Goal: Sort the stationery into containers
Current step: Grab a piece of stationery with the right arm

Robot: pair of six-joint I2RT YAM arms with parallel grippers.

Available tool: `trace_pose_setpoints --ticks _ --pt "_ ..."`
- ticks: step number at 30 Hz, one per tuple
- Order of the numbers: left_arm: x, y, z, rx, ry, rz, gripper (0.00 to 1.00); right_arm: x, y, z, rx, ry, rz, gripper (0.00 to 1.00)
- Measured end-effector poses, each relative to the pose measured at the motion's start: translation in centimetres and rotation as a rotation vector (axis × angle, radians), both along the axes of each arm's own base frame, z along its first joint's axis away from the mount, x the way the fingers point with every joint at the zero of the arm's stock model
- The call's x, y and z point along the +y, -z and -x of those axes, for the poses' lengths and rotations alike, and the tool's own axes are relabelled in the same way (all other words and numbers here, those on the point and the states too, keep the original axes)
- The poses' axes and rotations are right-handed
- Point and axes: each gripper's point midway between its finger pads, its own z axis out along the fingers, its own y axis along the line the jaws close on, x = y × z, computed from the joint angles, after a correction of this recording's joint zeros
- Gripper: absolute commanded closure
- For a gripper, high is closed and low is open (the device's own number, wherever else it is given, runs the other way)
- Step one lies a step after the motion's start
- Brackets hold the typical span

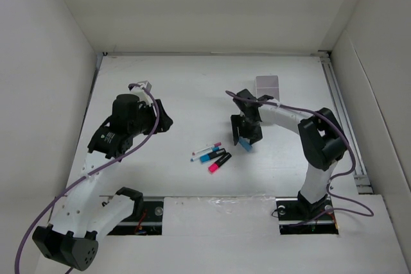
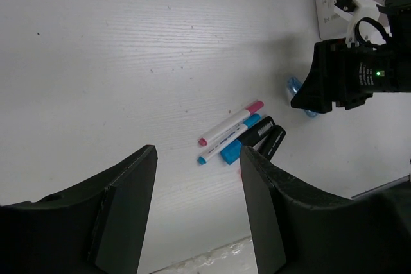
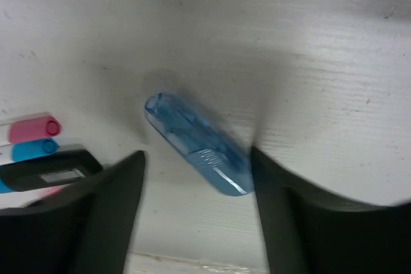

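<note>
A translucent blue stubby piece (image 3: 196,142) lies flat on the white table between the open fingers of my right gripper (image 3: 196,158); the right finger (image 3: 282,203) is at its near end, and I cannot tell if it touches. The piece also shows in the top view (image 1: 247,147), under that gripper (image 1: 244,138). Two thin white pens (image 2: 230,123) and two black markers (image 2: 260,138) lie in a cluster at the table's middle (image 1: 212,155). My left gripper (image 2: 198,158) is open and empty, hovering left of the cluster (image 1: 164,121). The white container (image 1: 268,85) stands behind the right gripper.
The table is boxed in by white walls left, right and behind. A metal rail (image 1: 343,113) runs along the right edge. The right arm's purple cable (image 1: 289,108) loops over its wrist. The arm bases sit at the near edge.
</note>
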Motion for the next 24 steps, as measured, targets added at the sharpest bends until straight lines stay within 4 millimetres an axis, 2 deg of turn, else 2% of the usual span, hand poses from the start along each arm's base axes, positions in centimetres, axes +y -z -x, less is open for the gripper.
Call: trace_pose_setpoints --ticks 6,7,10,15,16,19,21,24 --pt "-0.1 0.0 0.0 0.001 0.004 0.003 0.49 -0.4 0.5 0.0 -0.044 0.023 0.091 0.67" --pt "-0.1 0.0 0.0 0.001 0.004 0.003 0.49 -0.3 0.5 0.0 -0.048 0.030 0.096 0.74" --pt "-0.1 0.0 0.0 0.002 0.005 0.004 0.49 0.2 0.5 -0.2 -0.069 0.036 0.115 0.88" --pt "-0.1 0.0 0.0 0.001 0.006 0.005 0.49 2.0 -0.4 -0.2 -0.094 0.046 0.081 0.88" --pt "-0.2 0.0 0.1 0.002 0.007 0.006 0.49 2.3 -1.1 -0.2 -0.101 0.057 0.058 0.88" --pt "-0.4 0.0 0.0 0.003 0.015 0.013 0.49 2.6 -4.7 -1.9 -0.162 0.139 -0.039 0.88" --pt "-0.6 -0.1 -0.1 0.001 0.023 0.021 0.49 1.8 -8.4 -4.4 -0.244 0.240 -0.119 0.89" --pt "-0.8 -0.3 -0.2 -0.004 0.030 0.031 0.49 -0.8 -13.8 -8.3 -0.385 0.414 -0.232 0.91"
